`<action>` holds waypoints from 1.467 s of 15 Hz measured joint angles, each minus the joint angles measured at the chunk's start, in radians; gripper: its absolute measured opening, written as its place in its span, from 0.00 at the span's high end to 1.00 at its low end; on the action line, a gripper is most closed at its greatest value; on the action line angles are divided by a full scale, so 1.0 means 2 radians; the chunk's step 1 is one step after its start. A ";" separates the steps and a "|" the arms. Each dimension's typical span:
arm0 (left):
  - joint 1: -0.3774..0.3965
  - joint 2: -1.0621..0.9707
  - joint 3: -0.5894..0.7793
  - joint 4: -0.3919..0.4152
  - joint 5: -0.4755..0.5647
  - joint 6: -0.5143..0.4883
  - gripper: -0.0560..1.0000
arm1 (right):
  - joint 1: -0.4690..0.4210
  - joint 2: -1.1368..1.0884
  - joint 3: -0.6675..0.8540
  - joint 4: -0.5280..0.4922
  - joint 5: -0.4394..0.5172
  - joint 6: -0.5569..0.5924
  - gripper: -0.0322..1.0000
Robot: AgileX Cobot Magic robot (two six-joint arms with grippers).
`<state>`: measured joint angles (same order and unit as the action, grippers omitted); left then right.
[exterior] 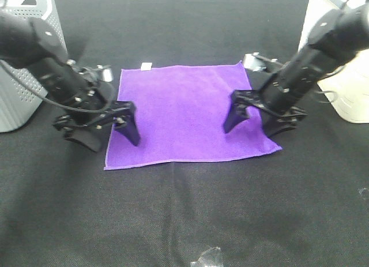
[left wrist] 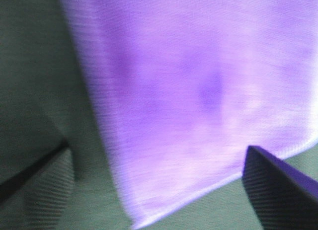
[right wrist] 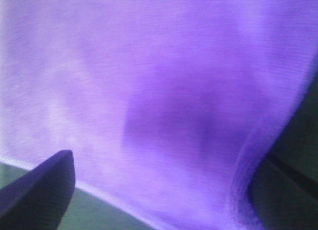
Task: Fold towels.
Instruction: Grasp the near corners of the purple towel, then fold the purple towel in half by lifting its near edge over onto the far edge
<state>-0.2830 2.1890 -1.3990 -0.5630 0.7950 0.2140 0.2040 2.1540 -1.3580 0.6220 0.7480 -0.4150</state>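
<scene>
The purple towel [exterior: 187,111] lies spread flat on the black table, with a small white tag [exterior: 146,65] on its far edge. My left gripper [exterior: 108,139] is open and low over the towel's front left edge, one finger on the cloth and one on the table. In the left wrist view [left wrist: 158,145] the towel [left wrist: 198,91] lies between the fingers. My right gripper [exterior: 253,127] is open and straddles the towel's right edge near the front corner. In the right wrist view [right wrist: 166,155] the towel's [right wrist: 164,81] hem curls up beside one finger.
A grey perforated basket [exterior: 23,76] stands at the back left. A white container [exterior: 340,88] stands at the right. A clear plastic scrap [exterior: 207,258] lies at the front edge.
</scene>
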 joint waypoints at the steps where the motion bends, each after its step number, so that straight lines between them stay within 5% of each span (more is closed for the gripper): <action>1: -0.011 0.004 -0.004 -0.006 0.000 -0.003 0.20 | 0.011 0.000 0.000 0.002 -0.001 0.000 0.12; 5: -0.031 0.012 -0.015 -0.024 0.000 -0.017 0.35 | 0.022 0.001 0.000 0.002 -0.001 0.000 0.17; 10: -0.034 0.019 -0.015 -0.002 -0.004 -0.019 0.75 | 0.022 0.000 0.000 -0.016 0.010 0.000 0.40; 11: -0.034 0.019 -0.015 -0.002 -0.004 -0.019 0.75 | 0.022 0.000 0.000 -0.016 0.010 0.000 0.40; 13: -0.034 0.019 -0.015 0.013 -0.007 -0.019 0.92 | 0.022 -0.003 0.000 -0.025 0.012 0.000 0.56; 18: -0.033 0.019 -0.015 0.028 -0.004 -0.019 0.95 | 0.022 -0.008 0.000 -0.043 0.028 0.000 0.92; 22: -0.025 0.015 -0.015 0.054 0.017 -0.019 0.95 | 0.022 -0.008 0.000 -0.043 0.045 0.000 0.94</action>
<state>-0.3340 2.2180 -1.4290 -0.4560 0.8290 0.1760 0.2490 2.1390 -1.3580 0.5350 0.8390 -0.4150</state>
